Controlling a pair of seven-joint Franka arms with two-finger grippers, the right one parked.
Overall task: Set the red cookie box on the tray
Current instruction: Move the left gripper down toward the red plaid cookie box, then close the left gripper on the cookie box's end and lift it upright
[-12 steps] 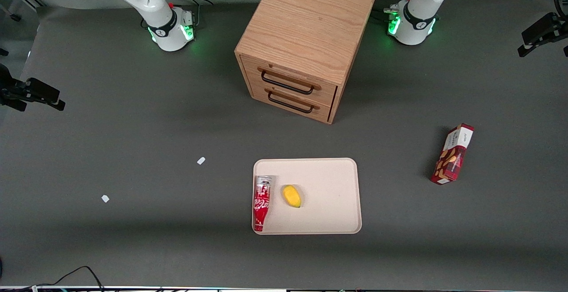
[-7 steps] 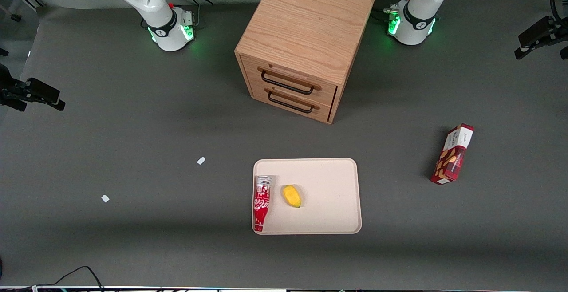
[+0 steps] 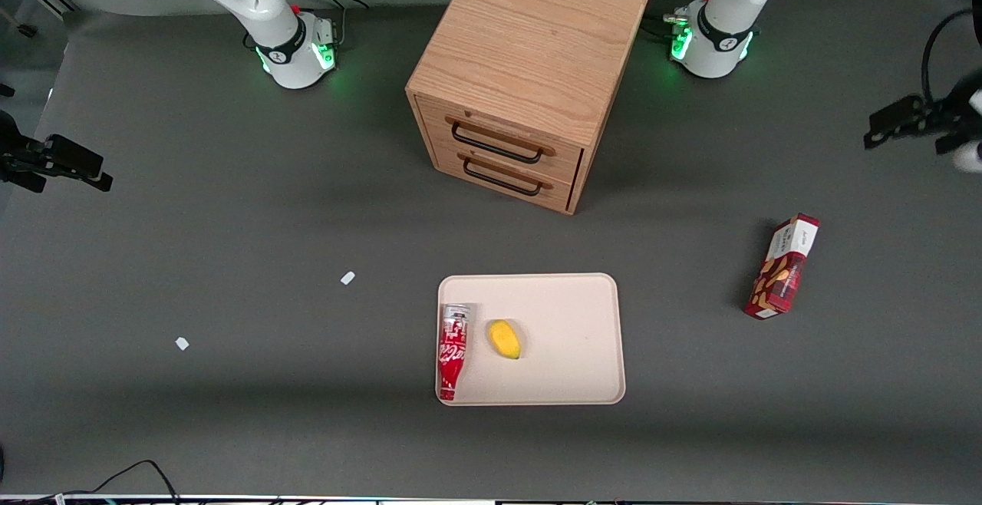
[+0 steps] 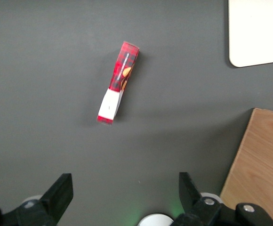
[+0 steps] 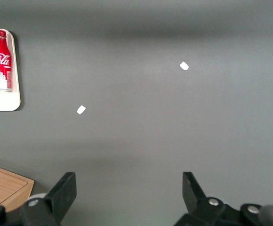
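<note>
Dark-red, the red cookie box (image 3: 782, 266) lay on the grey bench (image 3: 230, 221) toward the working arm's end, well apart from the tray (image 3: 568, 313). The end effector (image 4: 124, 197) hung above the bench, fingers spread and empty, the box nearer the front camera than it.

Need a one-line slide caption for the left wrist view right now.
Open gripper hovers high above the red cookie box lying on the dark table, with a corner of the tray and the wooden cabinet in view.
</note>
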